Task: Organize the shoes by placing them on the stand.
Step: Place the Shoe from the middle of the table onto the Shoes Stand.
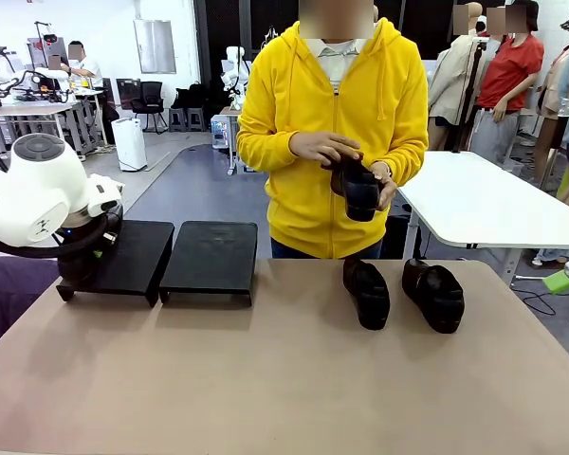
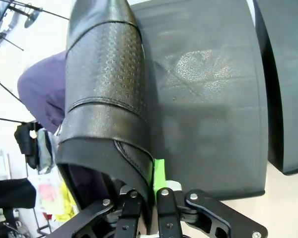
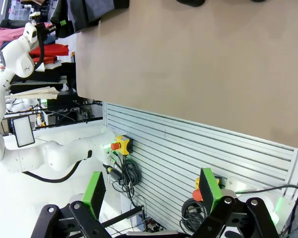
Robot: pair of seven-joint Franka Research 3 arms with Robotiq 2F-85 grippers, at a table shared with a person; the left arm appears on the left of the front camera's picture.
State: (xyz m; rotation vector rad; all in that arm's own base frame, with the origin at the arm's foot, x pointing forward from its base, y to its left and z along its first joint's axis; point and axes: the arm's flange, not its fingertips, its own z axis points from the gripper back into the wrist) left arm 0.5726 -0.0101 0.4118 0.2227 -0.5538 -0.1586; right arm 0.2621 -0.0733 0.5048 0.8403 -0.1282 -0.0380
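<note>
Left gripper [image 2: 150, 184]: pressed together on the heel collar of 1 shoe [image 2: 107, 89], with the leather pinched between the green pads.
Held shoe: in the left half of the left wrist view, toe pointing up the frame. It lies along the left side of the near platform [image 2: 208, 99]. You cannot tell whether its sole touches the deck.
Step in hand: by my read, setting this shoe down on that platform.
How to do it well: lower until the sole sits flat on the slope. Keep the shoe parallel to the platform's edge, so room stays for a 2nd shoe. Then part the fingers and lift straight off the collar, without dragging it.
Risk: the deck slopes and the shoe is near the edge, so an early release could let it slide or tip off.
Second platform [image 1: 209, 254]: just beside the first, bare.
Right gripper [image 3: 151, 189]: fingers spread wide, holding nothing.
Remaining shoes: a table shoe [image 1: 367, 292] and its neighbour [image 1: 434, 296] at centre right; a 4th shoe [image 1: 358, 188] in the person's hands [image 1: 324, 147].
</note>
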